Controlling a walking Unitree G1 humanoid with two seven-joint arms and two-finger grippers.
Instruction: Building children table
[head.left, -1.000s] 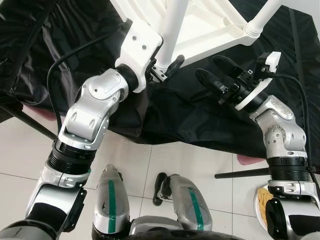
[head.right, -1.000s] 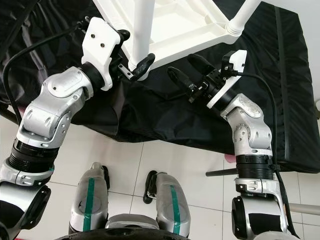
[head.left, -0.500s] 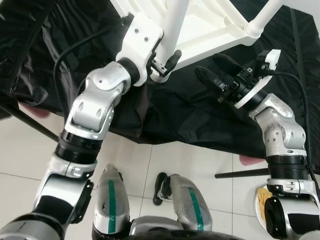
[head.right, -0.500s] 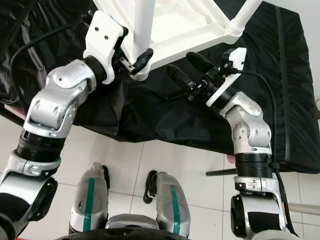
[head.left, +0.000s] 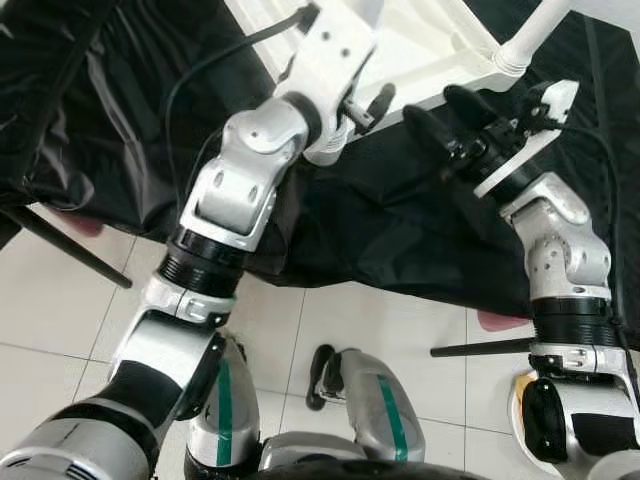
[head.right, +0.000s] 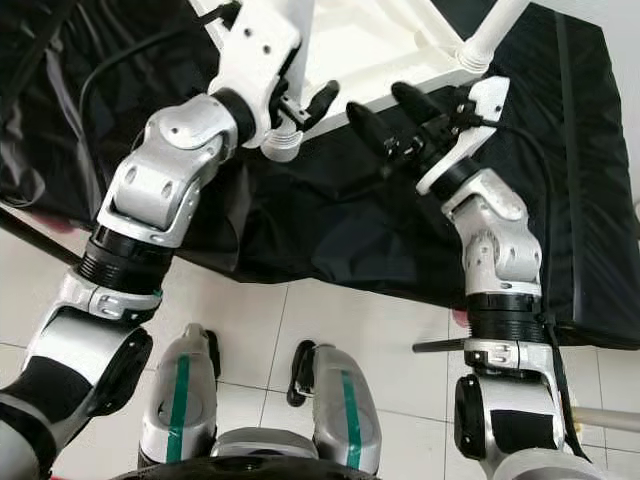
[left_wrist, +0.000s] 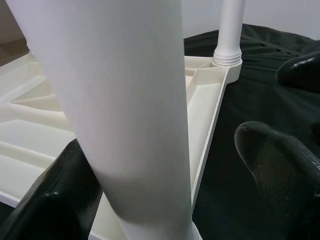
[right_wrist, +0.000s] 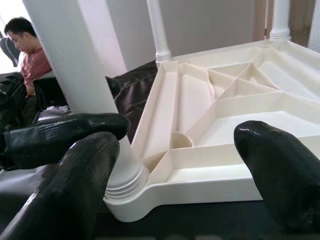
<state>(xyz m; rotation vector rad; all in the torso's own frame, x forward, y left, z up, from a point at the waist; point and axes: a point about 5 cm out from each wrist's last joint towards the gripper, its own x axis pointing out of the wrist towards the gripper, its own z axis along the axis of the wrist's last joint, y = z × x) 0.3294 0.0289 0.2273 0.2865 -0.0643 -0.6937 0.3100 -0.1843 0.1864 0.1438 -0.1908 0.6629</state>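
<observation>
White table leg (head.right: 300, 40) sits between the spread left pincer (head.right: 305, 105), now reached further forward; right pincer (head.right: 385, 110) gapes empty.

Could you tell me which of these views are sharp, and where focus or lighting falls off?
Both eye views are evenly lit and sharp; in the left wrist view the near table leg and black fingers are soft; in the right wrist view the fingers blur, the tabletop underside crisp.

Both arms reached forward, fingers (head.right: 318, 97) apart
</observation>
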